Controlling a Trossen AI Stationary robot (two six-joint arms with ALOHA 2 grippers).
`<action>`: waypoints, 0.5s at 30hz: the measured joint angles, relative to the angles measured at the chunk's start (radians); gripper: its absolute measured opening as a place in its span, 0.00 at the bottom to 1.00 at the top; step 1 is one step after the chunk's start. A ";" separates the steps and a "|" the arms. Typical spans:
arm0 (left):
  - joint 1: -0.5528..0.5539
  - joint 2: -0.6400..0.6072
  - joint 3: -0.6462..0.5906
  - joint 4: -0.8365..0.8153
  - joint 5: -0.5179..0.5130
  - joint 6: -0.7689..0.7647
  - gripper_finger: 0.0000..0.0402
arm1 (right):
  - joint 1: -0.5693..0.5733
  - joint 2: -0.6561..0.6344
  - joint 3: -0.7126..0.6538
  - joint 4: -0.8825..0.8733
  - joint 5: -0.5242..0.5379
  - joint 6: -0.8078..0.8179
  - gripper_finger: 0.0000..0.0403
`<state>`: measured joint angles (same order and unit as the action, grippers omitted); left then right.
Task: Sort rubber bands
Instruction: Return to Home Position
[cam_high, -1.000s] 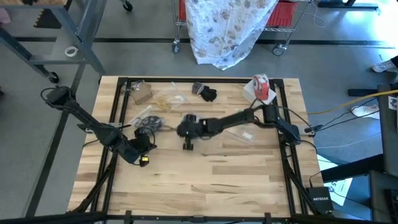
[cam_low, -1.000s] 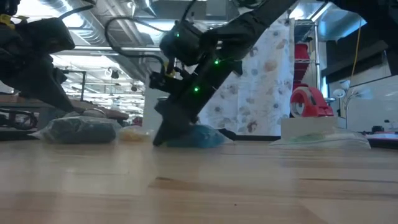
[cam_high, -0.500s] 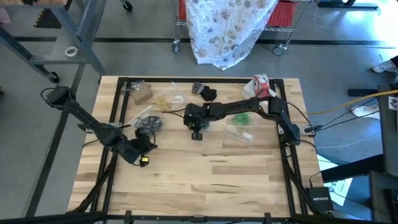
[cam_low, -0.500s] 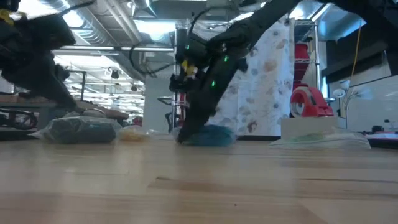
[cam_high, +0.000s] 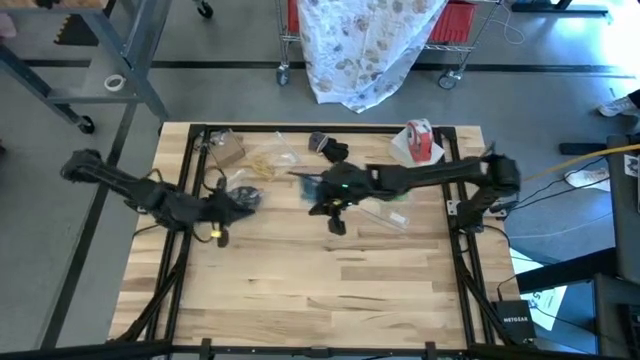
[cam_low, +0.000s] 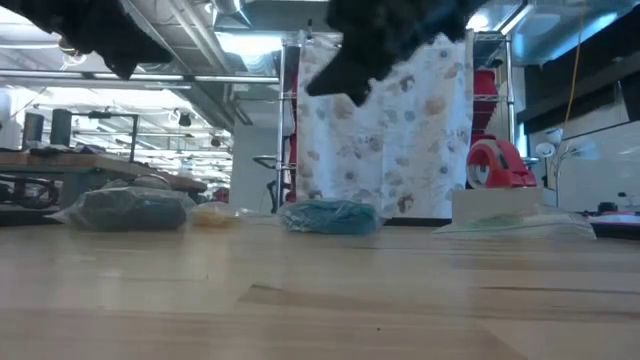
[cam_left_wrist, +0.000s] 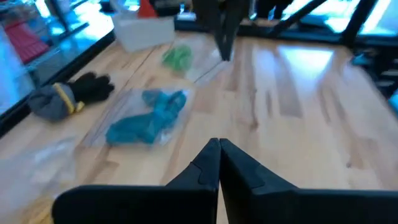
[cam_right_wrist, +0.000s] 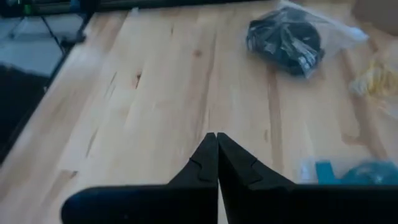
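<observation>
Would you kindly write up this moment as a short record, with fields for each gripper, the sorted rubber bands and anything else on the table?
Left gripper: shut, empty, above the table, facing the blue bands
Right gripper: shut, empty, above the table
Blue rubber bands: bagged, lying mid-table
Green rubber bands: bagged, on the right arm's side of the blue ones
Black rubber bands: bagged, on the left arm's side
Tape roll: upright, far edge, right arm's side

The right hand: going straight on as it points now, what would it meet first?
Probably only the bare table: the shut right hand points over open wood; the black rubber bands lie aside.
</observation>
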<state>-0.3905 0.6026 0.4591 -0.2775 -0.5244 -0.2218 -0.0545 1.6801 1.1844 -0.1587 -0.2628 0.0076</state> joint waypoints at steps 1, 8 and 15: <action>0.023 -0.036 -0.010 0.004 0.027 0.013 0.00 | -0.001 -0.036 -0.062 0.055 0.008 0.023 0.00; 0.135 -0.241 -0.091 0.001 0.102 0.043 0.00 | -0.005 -0.322 -0.451 0.406 0.105 0.148 0.00; 0.156 -0.331 -0.100 -0.087 0.092 -0.079 0.00 | -0.004 -0.571 -0.739 0.645 0.121 0.276 0.00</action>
<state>-0.2344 0.2719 0.3588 -0.3649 -0.4324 -0.3005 -0.0586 1.1092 0.4458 0.4863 -0.1417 0.2840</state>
